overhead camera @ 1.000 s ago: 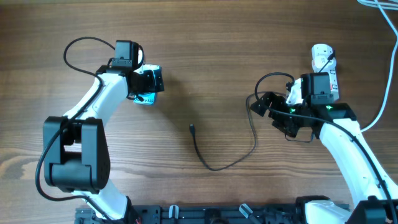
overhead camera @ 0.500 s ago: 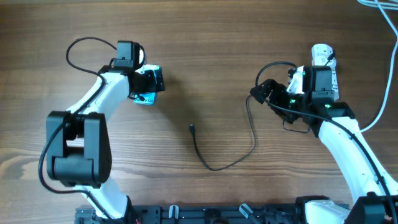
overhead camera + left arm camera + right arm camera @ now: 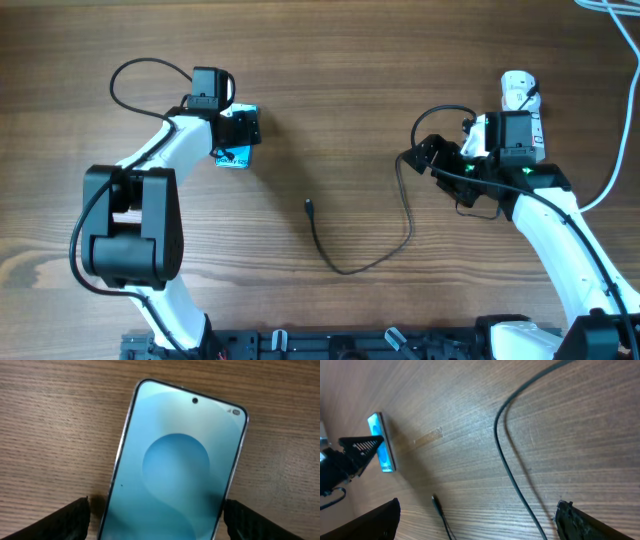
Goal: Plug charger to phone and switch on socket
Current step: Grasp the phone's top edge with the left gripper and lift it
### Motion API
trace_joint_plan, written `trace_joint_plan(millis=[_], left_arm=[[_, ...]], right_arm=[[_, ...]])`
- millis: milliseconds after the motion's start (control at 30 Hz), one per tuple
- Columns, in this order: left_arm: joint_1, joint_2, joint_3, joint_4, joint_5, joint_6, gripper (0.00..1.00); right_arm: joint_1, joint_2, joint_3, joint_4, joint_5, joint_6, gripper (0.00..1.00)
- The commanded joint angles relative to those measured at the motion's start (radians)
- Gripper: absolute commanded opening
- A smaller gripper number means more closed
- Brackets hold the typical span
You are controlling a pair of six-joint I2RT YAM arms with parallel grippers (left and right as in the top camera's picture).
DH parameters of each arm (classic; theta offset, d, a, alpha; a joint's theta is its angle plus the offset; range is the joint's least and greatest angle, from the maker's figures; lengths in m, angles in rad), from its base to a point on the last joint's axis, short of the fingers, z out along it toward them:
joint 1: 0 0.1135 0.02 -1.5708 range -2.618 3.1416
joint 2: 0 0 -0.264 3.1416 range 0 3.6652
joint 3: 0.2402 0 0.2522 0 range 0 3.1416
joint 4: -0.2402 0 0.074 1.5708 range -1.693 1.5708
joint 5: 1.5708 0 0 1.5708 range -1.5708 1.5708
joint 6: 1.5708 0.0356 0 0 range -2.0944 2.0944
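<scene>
**A:** What's on your left?

**B:** My left gripper [image 3: 240, 128] is in the upper left of the overhead frame, over the phone [image 3: 232, 158]. The phone lies flat on the desk [image 3: 330, 60] with its blue-teal screen lit and facing up. In the left wrist view the fingers [image 3: 70, 520] are spread wide. There is one at each lower corner of the frame, flanking the phone's near end. I see a thin shadowed gap on the left side, so the gripper isn't clamping.

**A:** And the middle?

**B:** The charger [image 3: 350, 271] loops across the desk. Its plug tip [image 3: 309, 207] lies free near the centre, well apart from the phone. From there the cable curves down, then right, then up toward my right arm.

**A:** And the right gripper?

**B:** The right gripper [image 3: 415, 158] is right of centre, above the cable's far bend. In the right wrist view its fingers [image 3: 370, 525] are wide apart and hold nothing. The cable runs on the desk between them.

**A:** And the socket?

**B:** The socket [image 3: 513, 88] is in the upper right, partly hidden behind my right wrist. Its white cord [image 3: 628, 120] runs along the frame's right edge.
</scene>
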Motion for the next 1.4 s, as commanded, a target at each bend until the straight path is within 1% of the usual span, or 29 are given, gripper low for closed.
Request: trace_joint_plan(millis=[0, 33, 167, 233, 300, 367, 400, 433, 500, 600, 667, 700, 733, 767, 867, 967, 1000, 1033, 1067, 1200, 1267, 1367], left_arm=[[-0.021, 0.016, 0.013, 0.007, -0.024, 0.009, 0.83], [-0.029, 0.019, 0.013, -0.001, -0.024, 0.009, 0.81], [-0.075, 0.029, 0.013, -0.069, -0.024, 0.009, 0.81], [-0.095, 0.029, 0.013, -0.104, -0.024, 0.005, 0.77], [-0.113, 0.029, 0.013, -0.152, -0.024, -0.003, 0.77], [-0.119, 0.029, 0.013, -0.166, -0.024, -0.003, 0.81], [-0.119, 0.029, 0.013, -0.16, -0.024, -0.003, 0.86], [-0.118, 0.029, 0.013, -0.14, -0.024, -0.003, 1.0], [-0.118, 0.029, 0.013, -0.093, -0.024, -0.027, 1.0], [-0.118, 0.029, 0.013, -0.096, -0.024, -0.031, 1.0], [-0.118, 0.029, 0.013, -0.165, -0.023, -0.106, 0.87], [-0.119, 0.029, 0.013, -0.205, -0.019, -0.134, 0.83], [-0.119, 0.029, 0.013, -0.235, -0.007, -0.135, 0.77], [-0.119, 0.029, 0.013, -0.266, -0.003, -0.135, 0.74], [-0.119, 0.029, 0.013, -0.355, 0.014, -0.135, 0.73], [-0.119, 0.029, 0.013, -0.425, 0.015, -0.135, 0.76], [-0.119, 0.028, 0.013, -0.441, 0.014, -0.135, 0.8], [-0.119, 0.028, 0.014, -0.451, 0.014, -0.135, 0.93], [-0.119, 0.028, 0.014, -0.435, 0.014, -0.135, 1.0], [-0.116, 0.028, 0.014, -0.325, 0.014, -0.135, 1.0], [-0.116, 0.028, 0.014, -0.3, 0.014, -0.135, 1.0], [-0.116, 0.028, 0.014, -0.28, 0.014, -0.135, 1.0]], right_arm=[[0.007, 0.002, 0.013, -0.021, 0.013, -0.003, 1.0], [0.007, 0.002, 0.013, -0.025, 0.013, -0.003, 1.0], [0.007, 0.002, 0.013, -0.042, 0.013, -0.003, 1.0], [0.007, 0.002, 0.013, -0.045, 0.013, -0.003, 1.0], [0.007, 0.002, 0.013, -0.068, 0.013, -0.004, 1.0], [0.007, 0.002, 0.013, -0.08, 0.013, -0.004, 1.0], [0.007, 0.002, 0.013, -0.084, 0.013, -0.004, 0.99], [0.007, 0.002, 0.013, -0.084, 0.013, -0.003, 1.0], [0.007, 0.002, 0.013, -0.09, 0.013, -0.004, 1.0], [0.007, 0.002, 0.013, -0.106, 0.013, -0.004, 1.0], [0.007, 0.002, 0.013, -0.128, 0.024, -0.004, 1.0], [0.007, 0.002, 0.013, -0.13, 0.036, -0.004, 1.0], [0.007, 0.002, 0.013, -0.13, 0.036, -0.004, 1.0], [0.007, 0.002, 0.013, -0.129, 0.036, -0.003, 1.0], [0.007, 0.002, 0.013, -0.127, 0.035, -0.003, 1.0], [0.007, 0.002, 0.013, -0.132, 0.035, -0.003, 0.99], [0.007, 0.002, 0.013, -0.135, 0.035, -0.003, 1.0], [0.007, 0.002, 0.013, -0.138, 0.035, -0.003, 1.0], [0.007, 0.002, 0.013, -0.143, 0.035, -0.004, 1.0], [0.008, 0.002, 0.008, -0.179, 0.034, -0.003, 1.0], [0.013, 0.002, -0.014, -0.175, 0.027, 0.001, 1.0], [0.048, 0.002, -0.057, -0.107, 0.027, 0.0, 1.0]])
